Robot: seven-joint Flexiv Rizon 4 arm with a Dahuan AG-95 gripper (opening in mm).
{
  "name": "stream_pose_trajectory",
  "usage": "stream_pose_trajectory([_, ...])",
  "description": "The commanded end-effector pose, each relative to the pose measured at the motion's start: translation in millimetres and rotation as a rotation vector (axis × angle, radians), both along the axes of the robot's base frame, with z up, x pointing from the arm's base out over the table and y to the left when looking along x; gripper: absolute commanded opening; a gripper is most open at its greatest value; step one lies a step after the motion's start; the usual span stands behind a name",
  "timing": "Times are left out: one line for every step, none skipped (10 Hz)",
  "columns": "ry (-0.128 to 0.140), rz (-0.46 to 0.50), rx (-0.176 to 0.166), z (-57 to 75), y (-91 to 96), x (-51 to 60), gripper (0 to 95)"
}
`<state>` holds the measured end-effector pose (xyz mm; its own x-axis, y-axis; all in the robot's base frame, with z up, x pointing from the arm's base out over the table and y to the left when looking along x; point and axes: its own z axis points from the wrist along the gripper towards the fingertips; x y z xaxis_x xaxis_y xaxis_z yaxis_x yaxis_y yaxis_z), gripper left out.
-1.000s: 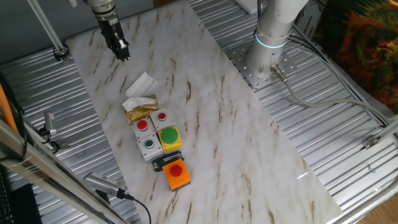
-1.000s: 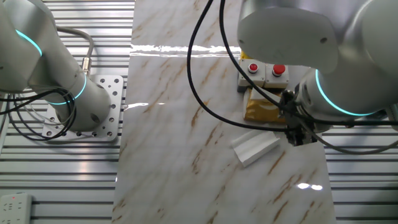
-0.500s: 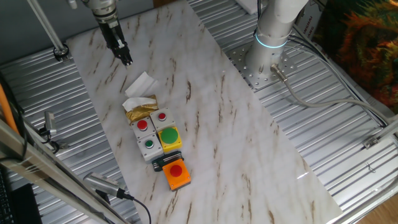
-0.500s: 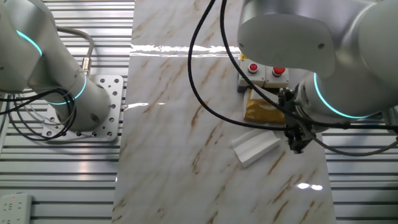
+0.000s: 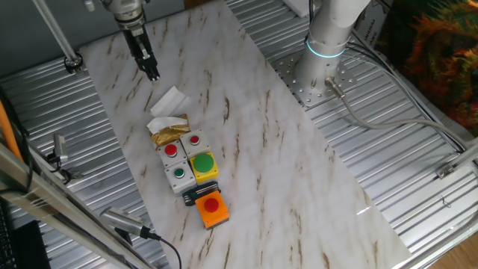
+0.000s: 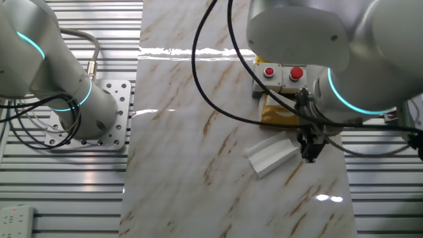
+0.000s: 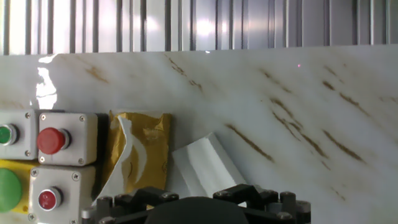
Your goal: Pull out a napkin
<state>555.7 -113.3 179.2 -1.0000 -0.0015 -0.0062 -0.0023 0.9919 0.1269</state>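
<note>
Marble-patterned white tabletop [image 5: 299, 164] with brown veins, flanked by ribbed metal panels. Nearest in one fixed view: an orange box with a red button [image 5: 212, 208]; just behind it a yellow box with a large green button [image 5: 203, 164], set beside two grey button boxes, one with a green button [image 5: 178, 175] and one with a red button [image 5: 171, 152], plus a third grey box with a red button [image 5: 194, 140]. Touching the far side of those boxes: a crumpled shiny gold foil packet [image 5: 169, 133]. Just beyond the packet: the thin white paper napkin [image 5: 167, 101], creased and folded, lying flat on the marble, one end at the packet's edge. Farther back: the black two-finger gripper [image 5: 152, 74], pointing down above the marble near the napkin's far end, apart from it; fingers open. Silver arm base with a glowing cyan ring [image 5: 326, 49] at the far right.

In the other fixed view, gripper [image 6: 309, 157] just beside the napkin [image 6: 272, 156], gold packet [image 6: 281, 116] beyond.

In the hand view, napkin [image 7: 208, 168] and packet [image 7: 138, 149] side by side above the dark gripper housing; fingertips not visible.
</note>
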Motion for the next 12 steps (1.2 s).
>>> stream_pose_trajectory([-0.007, -0.015, -0.014, -1.7, 5.7, -4.4, 95.0])
stream_pose_trajectory([-0.007, -0.021, -0.019, -2.2, 8.9, -6.3, 95.0])
stream_pose_trajectory([-0.004, -0.046, -0.028, -1.5, 21.4, -11.0, 95.0])
stream_pose_trajectory([-0.003, -0.062, -0.039, -1.3, 31.8, -14.5, 95.0])
stream_pose_trajectory([-0.004, -0.070, -0.049, -2.5, 40.4, -18.2, 76.0])
stream_pose_trajectory([-0.005, -0.086, -0.045, -3.1, 44.4, -20.0, 76.0])
stream_pose_trajectory([-0.006, -0.104, -0.055, -4.2, 54.0, -25.5, 76.0])
stream_pose_trajectory([-0.011, -0.115, -0.075, -5.4, 65.0, -32.4, 76.0])
stream_pose_trajectory([-0.015, -0.123, -0.078, -6.0, 71.3, -38.3, 76.0])
stream_pose_trajectory([-0.025, -0.108, -0.083, -7.0, 75.4, -45.9, 76.0])
stream_pose_trajectory([-0.031, -0.111, -0.085, -8.0, 77.8, -53.7, 76.0])
stream_pose_trajectory([-0.035, -0.115, -0.086, -10.0, 81.0, -63.4, 76.0])
